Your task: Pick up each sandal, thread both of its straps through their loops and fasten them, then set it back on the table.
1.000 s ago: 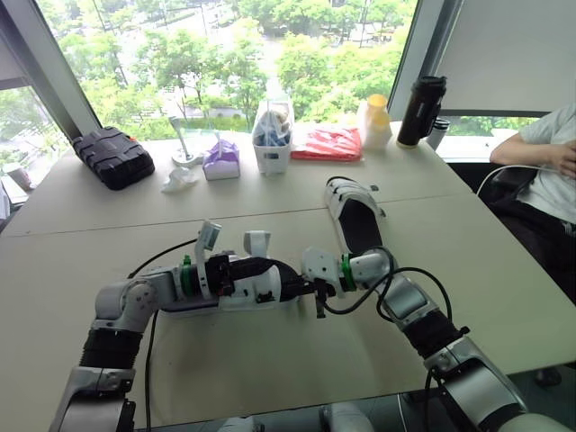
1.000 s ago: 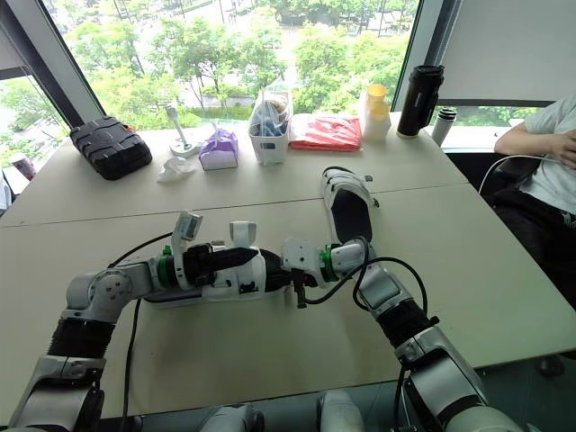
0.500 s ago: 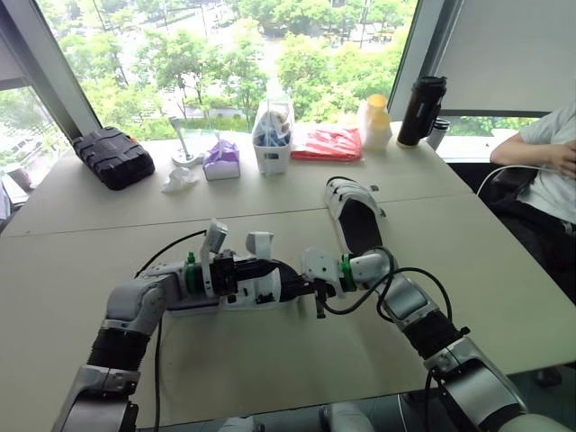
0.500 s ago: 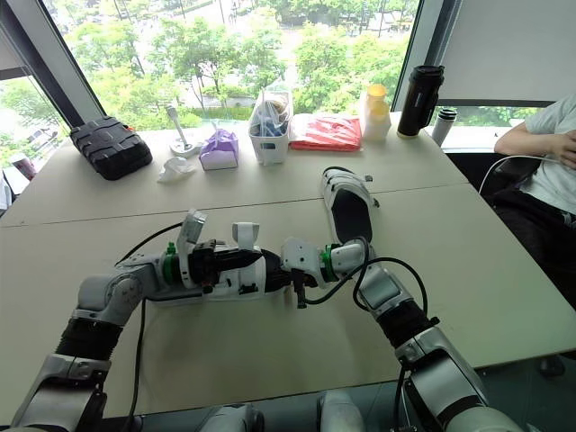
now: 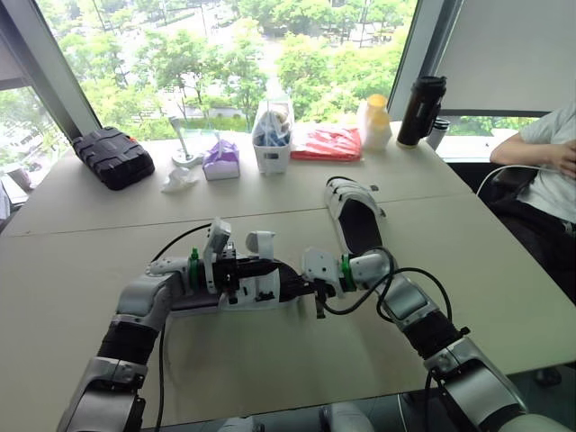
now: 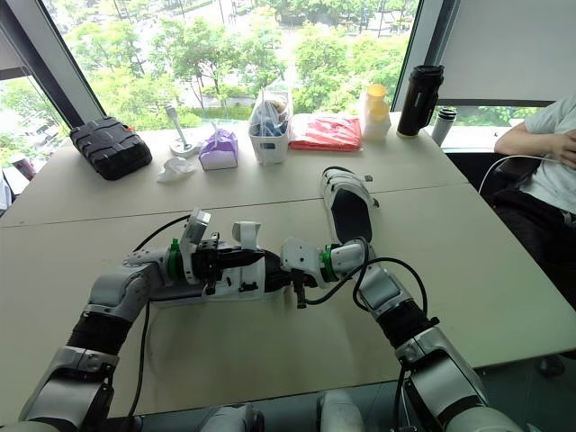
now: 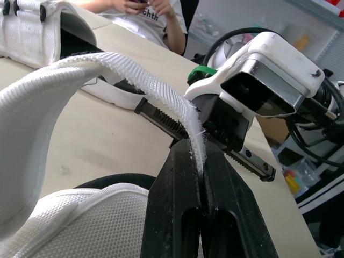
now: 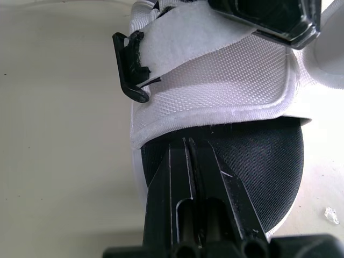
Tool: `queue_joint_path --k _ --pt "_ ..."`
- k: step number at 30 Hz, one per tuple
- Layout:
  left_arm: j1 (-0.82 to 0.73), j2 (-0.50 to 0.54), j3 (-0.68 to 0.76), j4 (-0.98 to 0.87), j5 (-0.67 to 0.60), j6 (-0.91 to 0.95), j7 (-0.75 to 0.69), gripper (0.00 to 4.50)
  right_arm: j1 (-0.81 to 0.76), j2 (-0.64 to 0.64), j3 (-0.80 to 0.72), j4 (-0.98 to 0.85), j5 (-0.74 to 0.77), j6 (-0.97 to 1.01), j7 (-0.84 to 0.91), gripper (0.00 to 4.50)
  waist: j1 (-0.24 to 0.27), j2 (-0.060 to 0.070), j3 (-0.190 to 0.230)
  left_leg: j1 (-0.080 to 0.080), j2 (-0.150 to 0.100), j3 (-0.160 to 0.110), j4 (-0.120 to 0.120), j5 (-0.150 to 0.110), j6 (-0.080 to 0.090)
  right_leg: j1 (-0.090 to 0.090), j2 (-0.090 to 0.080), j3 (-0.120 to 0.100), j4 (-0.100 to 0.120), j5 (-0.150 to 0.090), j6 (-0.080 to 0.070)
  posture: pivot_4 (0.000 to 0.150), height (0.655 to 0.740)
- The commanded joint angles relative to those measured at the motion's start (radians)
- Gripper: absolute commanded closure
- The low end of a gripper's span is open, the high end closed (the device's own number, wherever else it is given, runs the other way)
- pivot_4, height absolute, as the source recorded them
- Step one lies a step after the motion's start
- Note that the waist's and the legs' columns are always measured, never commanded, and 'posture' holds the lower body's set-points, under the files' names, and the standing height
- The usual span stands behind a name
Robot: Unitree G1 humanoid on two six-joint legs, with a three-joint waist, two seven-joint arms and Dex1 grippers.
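Two sandals are lying here: the far sandal (image 6: 346,211) free, the near sandal (image 6: 241,281) half hiding behind the left tool (image 7: 198,161), which is clamping its strap (image 7: 107,67); the right tool (image 8: 188,148) is pressing together.

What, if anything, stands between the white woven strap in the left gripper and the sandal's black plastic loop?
Nothing visible does. The left gripper is shut on the white woven strap, arched above the white sandal, and the black plastic loop at its side lies uncovered. The right gripper, shut, sits at the black footbed's end.

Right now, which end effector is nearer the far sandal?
Right. The right end effector sits near the far sandal; the left end effector pinches a strap farther left.
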State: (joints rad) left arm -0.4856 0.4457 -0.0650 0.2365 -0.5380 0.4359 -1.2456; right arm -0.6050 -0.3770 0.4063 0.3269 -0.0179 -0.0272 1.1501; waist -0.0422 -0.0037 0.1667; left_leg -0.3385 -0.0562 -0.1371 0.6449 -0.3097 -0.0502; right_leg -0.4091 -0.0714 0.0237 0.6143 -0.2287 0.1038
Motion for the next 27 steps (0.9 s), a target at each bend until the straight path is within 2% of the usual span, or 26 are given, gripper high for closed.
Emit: queue_joint_path --k 1,11,27 --pt "0.003 -0.007 -0.017 0.042 0.048 -0.067 -0.020 4.47 0.037 -0.010 0.058 0.032 -0.055 0.038 0.010 4.50 0.000 0.000 0.000 0.000 0.000 0.000 0.000 0.000 0.000 0.000 0.000 0.000 0.000 0.000 0.000 0.150 0.7400" --pt "0.038 -0.024 -0.026 0.068 0.106 -0.247 -0.073 4.47 0.039 -0.013 0.058 0.028 -0.056 0.038 0.011 4.50 0.000 0.000 0.000 0.000 0.000 0.000 0.000 0.000 0.000 0.000 0.000 0.000 0.000 0.000 0.000 0.150 0.7400" --pt "0.108 0.022 -0.061 -0.025 0.127 -0.321 -0.148 4.47 0.034 -0.010 0.061 0.038 -0.063 0.025 0.006 4.50 -0.003 0.000 0.000 0.000 0.001 0.000 -0.001 0.000 0.000 0.000 0.000 0.000 0.000 0.000 0.000 0.150 0.7400"
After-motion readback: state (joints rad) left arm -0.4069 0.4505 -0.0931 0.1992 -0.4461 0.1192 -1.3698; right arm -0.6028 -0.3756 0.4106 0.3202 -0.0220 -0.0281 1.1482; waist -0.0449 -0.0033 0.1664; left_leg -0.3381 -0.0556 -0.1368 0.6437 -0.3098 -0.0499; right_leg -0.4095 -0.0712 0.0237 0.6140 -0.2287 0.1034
